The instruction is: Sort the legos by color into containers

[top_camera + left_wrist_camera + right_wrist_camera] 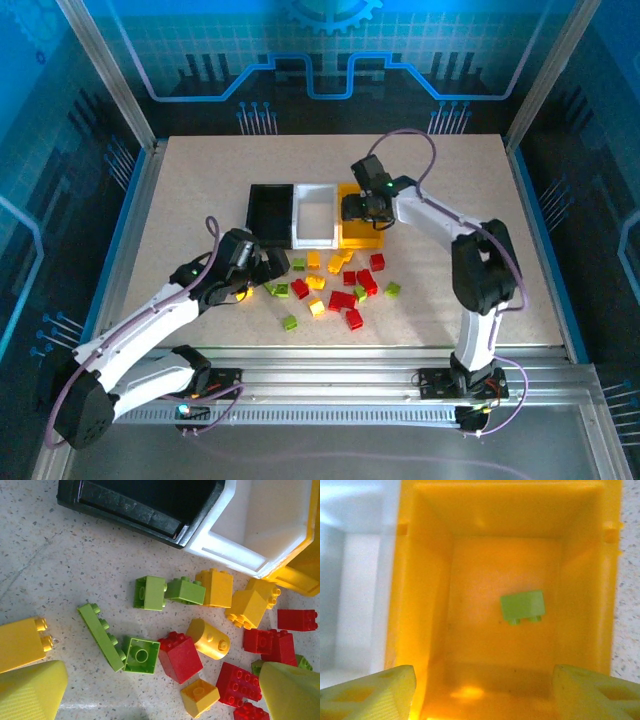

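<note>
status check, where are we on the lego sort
Left hand open, low over loose legos. Right hand open above yellow bin, one green brick inside. Nothing blocking.

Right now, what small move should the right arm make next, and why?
Probably lift the right gripper away from the yellow bin and toward the loose bricks. It is open with nothing held, a green brick already lies on the bin floor, and many bricks sit unsorted.
</note>
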Robot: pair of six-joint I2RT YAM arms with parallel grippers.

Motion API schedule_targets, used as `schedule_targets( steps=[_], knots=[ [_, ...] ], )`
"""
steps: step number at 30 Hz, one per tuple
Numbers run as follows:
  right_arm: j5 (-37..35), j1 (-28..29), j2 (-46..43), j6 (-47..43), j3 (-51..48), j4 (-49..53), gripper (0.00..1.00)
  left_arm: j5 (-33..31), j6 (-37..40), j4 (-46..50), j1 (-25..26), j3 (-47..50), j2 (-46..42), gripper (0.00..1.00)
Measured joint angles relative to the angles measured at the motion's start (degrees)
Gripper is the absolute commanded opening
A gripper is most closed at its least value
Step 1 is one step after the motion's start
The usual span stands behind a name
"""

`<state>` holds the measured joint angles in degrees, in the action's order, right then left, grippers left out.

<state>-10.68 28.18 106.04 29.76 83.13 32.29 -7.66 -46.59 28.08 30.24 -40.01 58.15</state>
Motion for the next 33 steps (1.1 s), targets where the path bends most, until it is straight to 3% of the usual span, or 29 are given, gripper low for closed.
schedule_targets(
  steps=[8,10,22,33],
  knots=[
    [0.2,3.8,-21.6,1.4,-18.8,-1.7,0.78,0.1,0.0,-0.1,-0.7,0.0,-0.1,0.99],
    [0.2,3.8,-23.7,2.0,-22.8,-2.3,0.79,0.3,0.0,-0.3,-1.0,0.3,-0.1,0.99],
    [0.2,3.5,-17.7,2.9,-28.9,-8.0,0.78,1.4,0.0,0.2,-1.3,1.2,1.2,0.99],
    [-1.0,3.0,-12.7,4.1,-29.0,-10.3,0.66,1.4,0.0,0.4,-1.9,1.6,-0.4,0.99]
  ],
)
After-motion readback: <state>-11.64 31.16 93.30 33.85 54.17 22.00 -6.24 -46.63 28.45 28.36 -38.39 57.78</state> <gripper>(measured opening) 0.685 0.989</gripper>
